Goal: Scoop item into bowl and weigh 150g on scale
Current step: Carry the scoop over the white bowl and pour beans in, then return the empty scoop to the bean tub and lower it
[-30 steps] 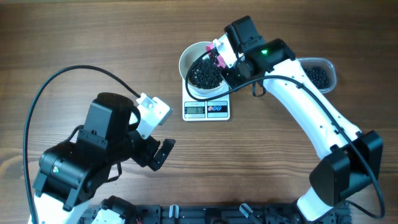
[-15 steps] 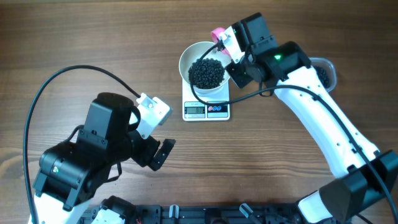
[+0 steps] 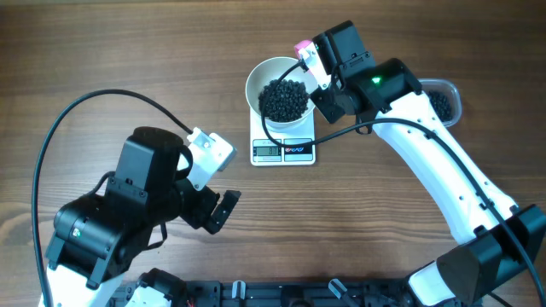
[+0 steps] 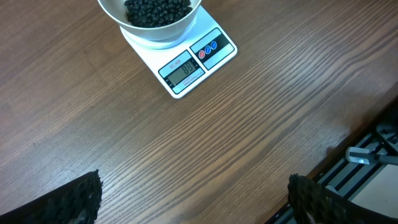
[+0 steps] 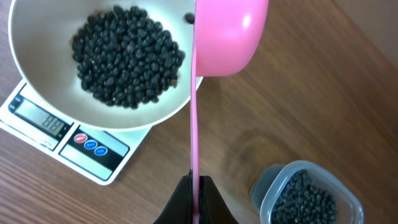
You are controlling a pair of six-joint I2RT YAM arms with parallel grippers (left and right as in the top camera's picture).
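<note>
Pinching the pink scoop (image 5: 230, 31) by its thin handle, my right gripper (image 5: 196, 198) holds it above the rim of the bowl (image 5: 25, 87). The beans (image 5: 124, 56) heap inside the bowl, which sits on the scale (image 5: 93, 158). I should check the display (image 5: 43, 121), then add small amounts from the tub (image 5: 267, 186). My left gripper (image 4: 193, 199) hangs spread.

Soft, even light falls on my table (image 3: 128, 51) from above, bright and flat; shadows are faint and blurred. A small highlight sits on the scoop (image 5: 231, 37). Everything reads sharp, only my left fingers (image 4: 74, 202) look slightly soft at the frame's bottom
</note>
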